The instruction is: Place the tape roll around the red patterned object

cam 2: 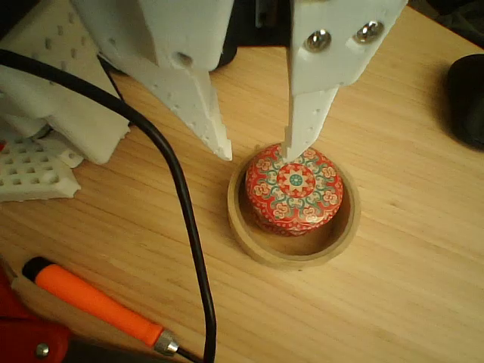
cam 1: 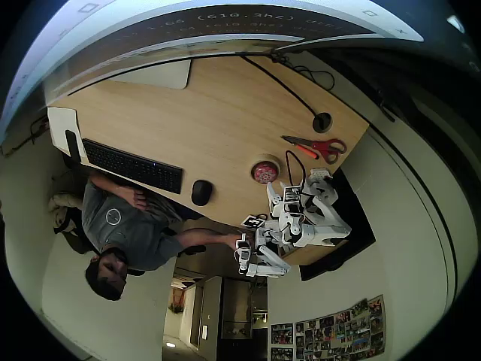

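Observation:
In the wrist view the tape roll (cam 2: pixel 261 246), a beige ring, lies flat on the wooden table with the red patterned object (cam 2: pixel 295 189) inside it. The object is a small round dome with a red, teal and pale floral pattern, sitting toward the far side of the ring. My gripper (cam 2: pixel 259 153) hangs open just above it. The left finger is clear of the ring and the right fingertip (cam 2: pixel 299 144) is at the dome's far edge. From overhead, the red patterned object (cam 1: pixel 264 171) sits near the table's right front, with my gripper (cam 1: pixel 273 194) right beside it.
Red-handled scissors (cam 1: pixel 319 147) lie to the right of the dome. A black mouse (cam 1: pixel 201 192) and a keyboard (cam 1: pixel 134 165) lie to the left, with a person (cam 1: pixel 128 226) seated at the table edge. A black cable (cam 2: pixel 185 227) and an orange-handled tool (cam 2: pixel 98 302) lie near the gripper.

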`<act>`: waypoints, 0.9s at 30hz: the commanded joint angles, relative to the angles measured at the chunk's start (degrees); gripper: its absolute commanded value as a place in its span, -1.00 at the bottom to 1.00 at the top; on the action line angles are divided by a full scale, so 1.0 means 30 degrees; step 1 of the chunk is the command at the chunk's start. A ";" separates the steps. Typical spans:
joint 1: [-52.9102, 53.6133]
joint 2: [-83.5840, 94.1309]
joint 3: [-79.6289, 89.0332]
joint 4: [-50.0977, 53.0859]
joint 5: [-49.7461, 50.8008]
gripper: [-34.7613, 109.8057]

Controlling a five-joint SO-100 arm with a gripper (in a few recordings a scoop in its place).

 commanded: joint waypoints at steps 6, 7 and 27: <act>0.0000 -0.0117 -0.0469 0.0146 -0.1406 -0.24; 0.0117 -0.0205 -0.0527 0.0146 -0.1641 -0.23; 0.2959 -0.4805 -0.9375 -0.0498 -1.1719 -0.11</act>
